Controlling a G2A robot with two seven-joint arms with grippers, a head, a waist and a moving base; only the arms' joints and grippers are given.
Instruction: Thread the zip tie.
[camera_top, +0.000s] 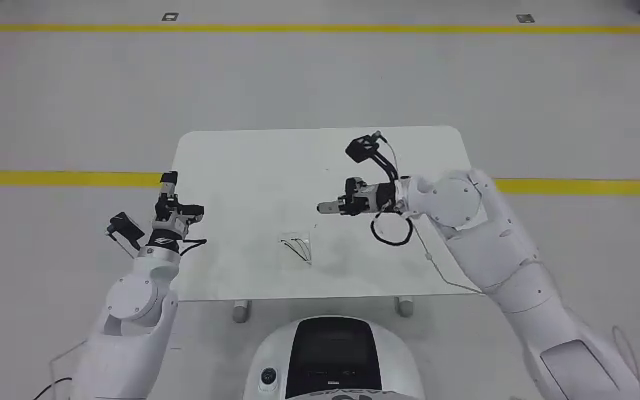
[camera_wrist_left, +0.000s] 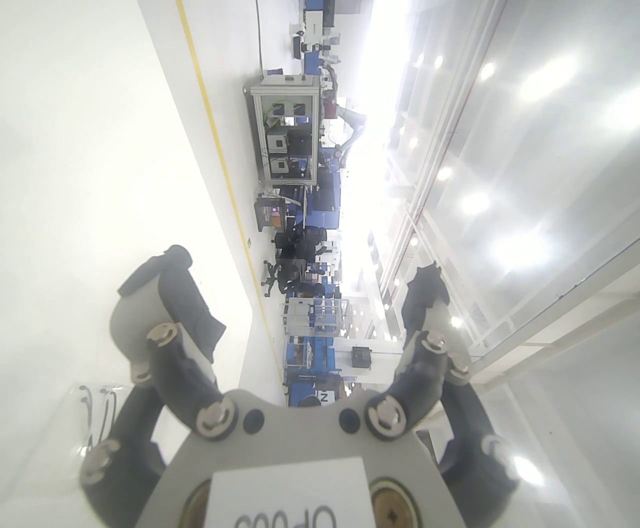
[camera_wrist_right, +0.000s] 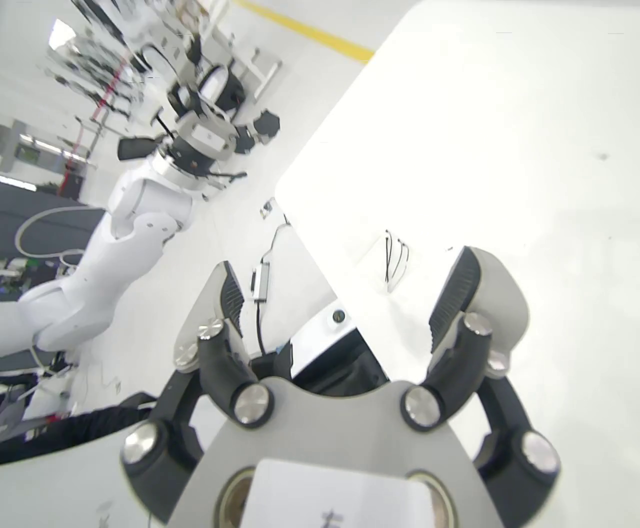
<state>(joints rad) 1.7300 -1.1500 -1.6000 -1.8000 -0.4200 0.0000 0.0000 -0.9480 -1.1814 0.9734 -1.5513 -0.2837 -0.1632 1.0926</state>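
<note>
Progress: nothing is showing as threaded yet. Several thin black zip ties (camera_top: 297, 246) are lying flat on the desk (camera_top: 240, 170), close to its front edge and about midway along it. They are sitting side by side in what looks like a clear packet (camera_wrist_right: 372, 250); the count is too fine to tell. Neither claw is touching them. Judging from this, the whole job is left to do: taking one tie out, bringing tail to head, and feeding it through.

Checking the right claw (camera_top: 325, 207): it is hanging over the middle of the desk, behind the zip ties and slightly toward the right edge, apart from them. Its jaws are standing wide apart, with the ribbed pads (camera_wrist_right: 452, 295) facing each other and nothing between them. It is gripping nothing.

Checking the left claw (camera_wrist_left: 299, 265): it is sitting at the left edge of the desk, well apart from the zip ties. Its jaws are likewise spreading wide and it is carrying nothing.
</note>
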